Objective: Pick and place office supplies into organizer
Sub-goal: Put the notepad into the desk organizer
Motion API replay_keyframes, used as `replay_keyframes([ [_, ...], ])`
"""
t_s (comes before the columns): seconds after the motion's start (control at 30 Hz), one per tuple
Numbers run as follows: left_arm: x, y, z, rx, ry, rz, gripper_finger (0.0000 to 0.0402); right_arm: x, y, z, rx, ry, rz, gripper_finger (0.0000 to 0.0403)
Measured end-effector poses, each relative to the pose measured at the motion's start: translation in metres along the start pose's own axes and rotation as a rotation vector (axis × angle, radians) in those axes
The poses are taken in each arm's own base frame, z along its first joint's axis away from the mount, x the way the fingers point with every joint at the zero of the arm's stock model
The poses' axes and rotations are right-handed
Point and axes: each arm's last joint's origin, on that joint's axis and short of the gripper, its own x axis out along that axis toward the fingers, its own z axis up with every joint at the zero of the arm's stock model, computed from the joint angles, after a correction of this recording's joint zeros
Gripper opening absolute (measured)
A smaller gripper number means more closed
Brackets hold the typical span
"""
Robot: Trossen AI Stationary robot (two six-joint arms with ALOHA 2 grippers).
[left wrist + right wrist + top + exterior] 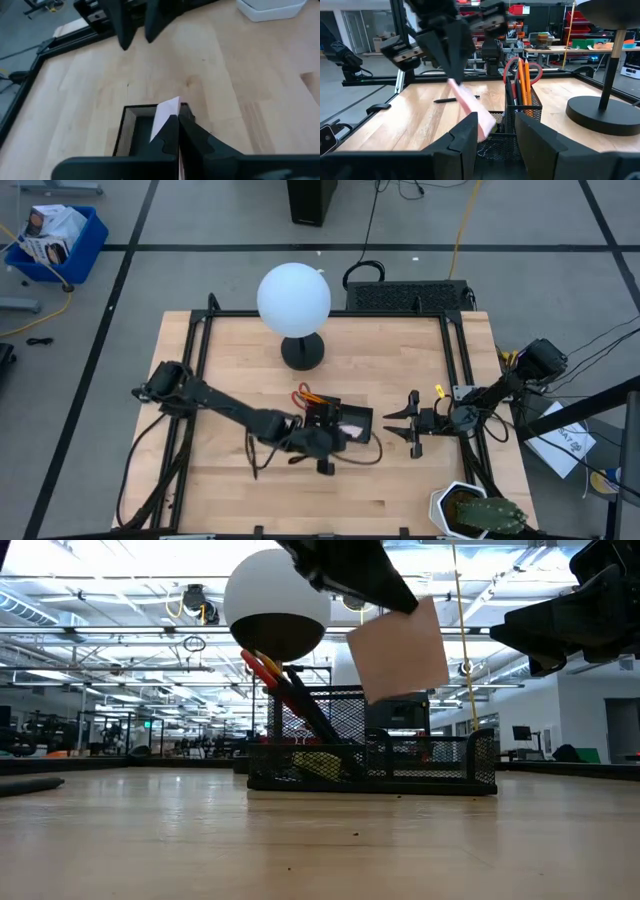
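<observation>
Above organizer (372, 762): left tool (177, 122) pressed together on pink pad (398, 648), pad hanging tilted, clear of mesh rim. Scissors (520, 75), pencils (524, 82) and pens already upright in tall compartment. One black pen (455, 99) loose on tabletop (230, 490) beyond organizer. Right tool (412, 423) spread, empty, waiting just beside organizer. Step in hand, by judgement: placing pad. Next move calls for lowering over low open compartment, levelling pad, then releasing.
</observation>
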Motion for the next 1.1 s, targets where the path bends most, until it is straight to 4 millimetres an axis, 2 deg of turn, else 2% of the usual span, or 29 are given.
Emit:
replay_keyframes([
  [0.23,0.015,0.028,-0.002,-0.053,-0.011,-0.059,0.0007,0.0,0.0,0.0,0.0,-0.001,0.0,0.0128],
  [0.47,0.031,0.038,-0.006,-0.074,-0.024,-0.022,0.0015,0.0,0.0,0.0,0.0,0.0,0.0,0.0128],
  [0.73,0.049,0.026,-0.021,-0.055,0.025,-0.065,0.0021,0.0,0.0,0.0,0.0,0.001,0.0,0.0128],
  [0.9,0.05,0.022,-0.024,-0.047,0.041,-0.09,0.0021,0.0,0.0,0.0,0.0,0.0,0.0,0.0128],
  [1.1,0.05,0.024,-0.023,-0.048,0.038,-0.034,0.0022,0.0,0.0,0.0,0.0,0.0,0.0,0.0128],
])
